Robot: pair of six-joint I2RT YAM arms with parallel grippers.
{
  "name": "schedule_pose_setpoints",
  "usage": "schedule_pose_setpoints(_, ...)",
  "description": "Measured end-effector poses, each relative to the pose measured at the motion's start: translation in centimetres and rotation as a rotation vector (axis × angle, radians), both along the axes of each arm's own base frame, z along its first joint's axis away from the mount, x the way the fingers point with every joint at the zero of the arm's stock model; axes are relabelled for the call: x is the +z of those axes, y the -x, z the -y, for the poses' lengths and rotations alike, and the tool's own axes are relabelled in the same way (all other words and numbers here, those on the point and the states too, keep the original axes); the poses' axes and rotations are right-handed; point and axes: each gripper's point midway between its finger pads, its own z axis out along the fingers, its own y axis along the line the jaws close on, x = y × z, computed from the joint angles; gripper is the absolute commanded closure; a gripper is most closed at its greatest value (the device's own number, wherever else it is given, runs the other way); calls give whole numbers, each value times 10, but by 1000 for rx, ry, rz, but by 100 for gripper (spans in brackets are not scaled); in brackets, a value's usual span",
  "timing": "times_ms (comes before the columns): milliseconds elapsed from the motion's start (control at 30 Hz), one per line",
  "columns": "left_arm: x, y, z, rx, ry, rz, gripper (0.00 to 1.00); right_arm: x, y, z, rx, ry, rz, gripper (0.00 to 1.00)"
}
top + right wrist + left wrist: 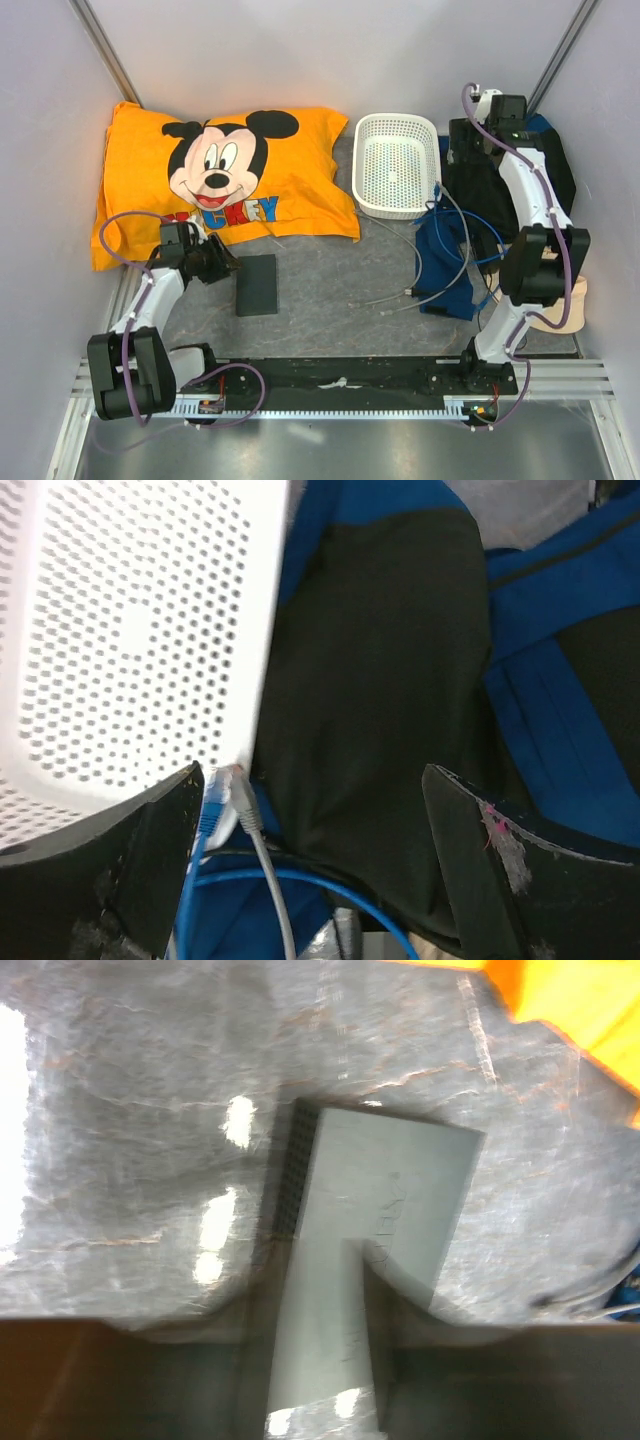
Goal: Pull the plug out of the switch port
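Left gripper (222,262): low over the table (340,270) at the left. The wrist view is blurred, with a dark finger on each side of the near end of the switch box. I cannot tell whether the pads press on it or stand clear.
Pillow (300,180): orange, at 12 o'clock from the left gripper, well behind it.
Switch box (257,284): flat on the table just beside the left gripper, at about 4 o'clock from it. Its long axis runs 12 to 6. In the top view no cable reaches any of its edges.
Basket (368,195): white, at 1 o'clock from the box, well apart from it.
Plug (241,802): on the end of a grey cable (268,890), beside a blue cable (198,865) with its own plug. Both touch the basket's rim. I cannot tell which one belongs to the box.
Right gripper (310,780): far right and far back, fingers spread wide with nothing between them, over a black cloth (370,680).
Nearer arm: the left, by a wide margin.
Judgement: the plug looks already out, so little of the task seems left.
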Motion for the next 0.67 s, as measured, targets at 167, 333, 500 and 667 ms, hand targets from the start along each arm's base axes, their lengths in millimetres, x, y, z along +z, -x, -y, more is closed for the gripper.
schedule_pose_setpoints(167,18,-3,9,-72,29,73,0,39,26,-27,50,-58,90,2)
schedule_pose_setpoints(333,53,-15,12,-147,8,189,0,77,72,-86,88,7,198,2)
schedule_pose_setpoints(500,103,-36,-3,-208,-129,359,0,42,121,-109,101,27,141,2)
schedule_pose_setpoints(667,140,-45,-23,-209,-300,480,0,9,140,-98,62,42,48,2)
